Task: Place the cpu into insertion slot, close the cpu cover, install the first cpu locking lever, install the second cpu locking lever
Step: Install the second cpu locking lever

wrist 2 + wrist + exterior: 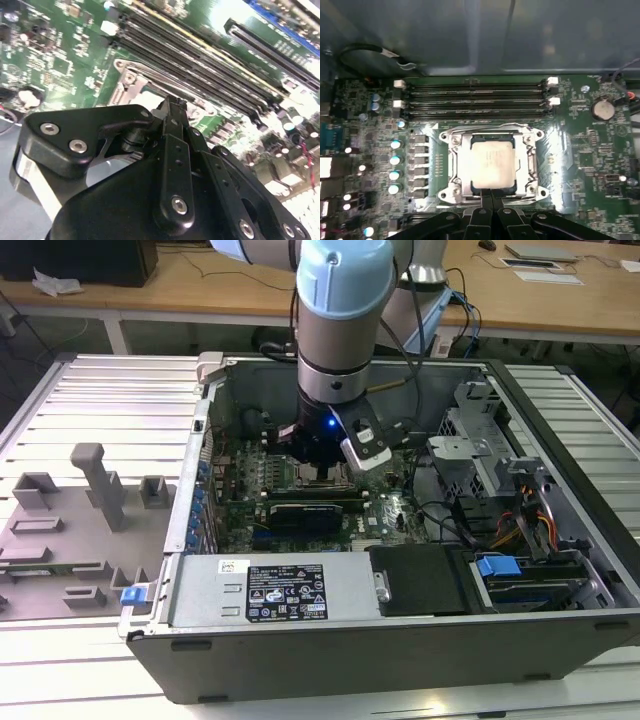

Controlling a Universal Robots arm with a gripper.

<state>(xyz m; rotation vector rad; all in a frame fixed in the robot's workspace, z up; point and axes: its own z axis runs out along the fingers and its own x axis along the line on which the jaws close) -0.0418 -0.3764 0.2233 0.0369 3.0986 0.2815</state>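
Exterior view first: the grey-and-blue robot arm is reaching straight down into an open computer case that is lying on a ribbed metal table. Wooden desks are standing along the far side of the room, and a grey moulded fixture tray is sitting on the table at the exterior view's left of the case. Inside the case, the green motherboard is lying flat, with a black drive bay and a blue clip toward the exterior view's right.

The gripper is hovering just above the near edge of the socket, and its black fingers are pressing together with no gap between their tips and nothing pinched between them. In the second wrist view the tips are sitting right at the edge of the silvery socket frame, though contact cannot be told.

In the first wrist view the cpu is lying flat in the insertion slot, its dull silver top facing up. The cpu cover is lying down around it, framing the chip through its window. Long black memory slots are running just beyond the socket, and a round coin battery is sitting well apart on the board.
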